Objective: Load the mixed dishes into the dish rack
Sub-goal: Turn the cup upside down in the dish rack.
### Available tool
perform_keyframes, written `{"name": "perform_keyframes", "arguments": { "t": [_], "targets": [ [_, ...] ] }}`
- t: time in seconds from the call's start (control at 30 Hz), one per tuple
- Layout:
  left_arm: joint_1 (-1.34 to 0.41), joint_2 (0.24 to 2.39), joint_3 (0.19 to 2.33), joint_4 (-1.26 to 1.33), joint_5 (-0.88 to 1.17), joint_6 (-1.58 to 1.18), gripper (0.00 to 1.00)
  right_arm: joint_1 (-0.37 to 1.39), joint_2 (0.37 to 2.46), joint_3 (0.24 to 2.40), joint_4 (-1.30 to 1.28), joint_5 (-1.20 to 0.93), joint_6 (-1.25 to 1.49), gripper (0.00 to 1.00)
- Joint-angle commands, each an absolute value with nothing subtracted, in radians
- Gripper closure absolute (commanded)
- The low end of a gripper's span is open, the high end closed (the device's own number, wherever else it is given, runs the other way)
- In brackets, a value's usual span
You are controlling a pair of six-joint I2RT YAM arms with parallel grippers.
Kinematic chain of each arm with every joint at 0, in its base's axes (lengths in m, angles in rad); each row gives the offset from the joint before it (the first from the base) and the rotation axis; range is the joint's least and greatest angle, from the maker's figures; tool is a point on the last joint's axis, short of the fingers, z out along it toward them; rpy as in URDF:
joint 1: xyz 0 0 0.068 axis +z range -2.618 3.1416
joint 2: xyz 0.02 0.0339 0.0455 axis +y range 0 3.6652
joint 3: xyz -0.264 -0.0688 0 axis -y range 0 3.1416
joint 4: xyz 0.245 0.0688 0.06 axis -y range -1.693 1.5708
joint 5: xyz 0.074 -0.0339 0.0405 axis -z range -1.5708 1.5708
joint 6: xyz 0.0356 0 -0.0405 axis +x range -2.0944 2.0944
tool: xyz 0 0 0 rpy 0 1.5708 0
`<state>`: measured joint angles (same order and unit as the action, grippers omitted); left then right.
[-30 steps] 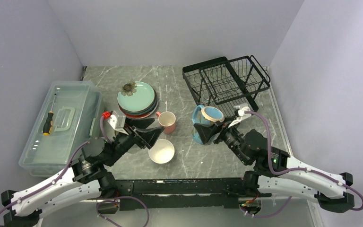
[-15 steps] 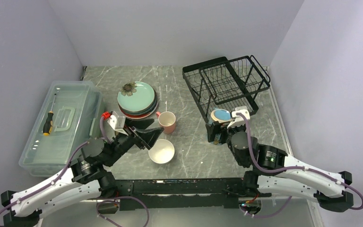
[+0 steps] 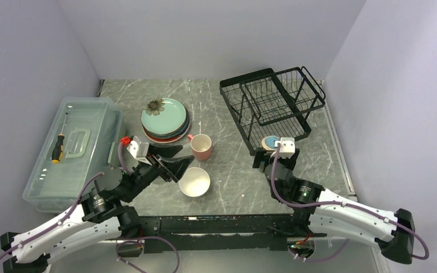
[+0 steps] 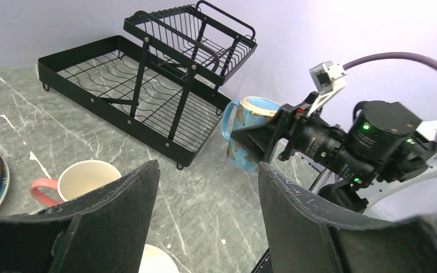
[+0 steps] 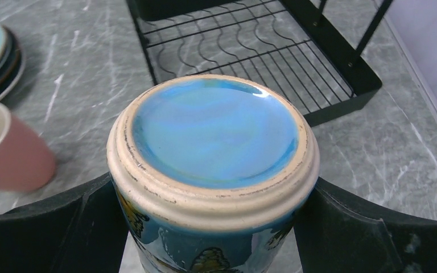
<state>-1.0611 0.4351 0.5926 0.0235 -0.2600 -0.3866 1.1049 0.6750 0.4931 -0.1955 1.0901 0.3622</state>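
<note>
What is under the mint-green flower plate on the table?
More plates: under the mint-green plate, a dark rim and a red rim peek out. Their faces and the exact count are covered.

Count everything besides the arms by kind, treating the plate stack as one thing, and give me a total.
Mugs: 2, pink mug and blue mug
Bowls: 1, white bowl
Stacks: 1, plate stack
Racks: 1, dish rack
Boxes: 1, clear box
Tools: 1, screwdriver
Total: 7
</note>
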Motion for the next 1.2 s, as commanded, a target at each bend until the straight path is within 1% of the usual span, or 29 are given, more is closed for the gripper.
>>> {"name": "perform_keyframes", "arguments": {
  "t": [0.0, 0.17, 0.33, 0.5, 0.6, 0.77, 0.93, 1.17],
  "targets": [
    [-1.065, 0.399, 0.603, 0.005, -0.254, -0.376, 0.31, 0.984, 0.647, 0.450, 0.130, 1.046, 0.317, 0.43],
    [-1.065, 0.367, 0.601, 0.002, -0.252, -0.379, 0.31, 0.889, 0.664, 0.382, 0.302, 0.958, 0.243, 0.43],
    [-1.065, 0.347, 0.605, -0.041, -0.256, -0.374, 0.31, 0.841, 0.733, 0.378, 0.366, 0.918, 0.202, 0.43],
    [-1.065, 0.326, 0.601, -0.052, -0.262, -0.370, 0.31, 0.800, 0.764, 0.337, 0.495, 0.851, 0.112, 0.44],
    [-1.065, 0.314, 0.600, -0.057, -0.265, -0.366, 0.31, 0.769, 0.777, 0.327, 0.517, 0.815, 0.097, 0.44],
    [-1.065, 0.309, 0.600, -0.058, -0.263, -0.360, 0.31, 0.703, 0.794, 0.296, 0.601, 0.718, 0.034, 0.44],
    [-1.066, 0.308, 0.601, -0.058, -0.258, -0.356, 0.31, 0.625, 0.815, 0.252, 0.704, 0.585, 0.012, 0.40],
    [-1.065, 0.301, 0.609, -0.074, -0.255, -0.351, 0.31, 0.520, 0.859, 0.225, 0.815, 0.427, 0.014, 0.44]
  ]
}}
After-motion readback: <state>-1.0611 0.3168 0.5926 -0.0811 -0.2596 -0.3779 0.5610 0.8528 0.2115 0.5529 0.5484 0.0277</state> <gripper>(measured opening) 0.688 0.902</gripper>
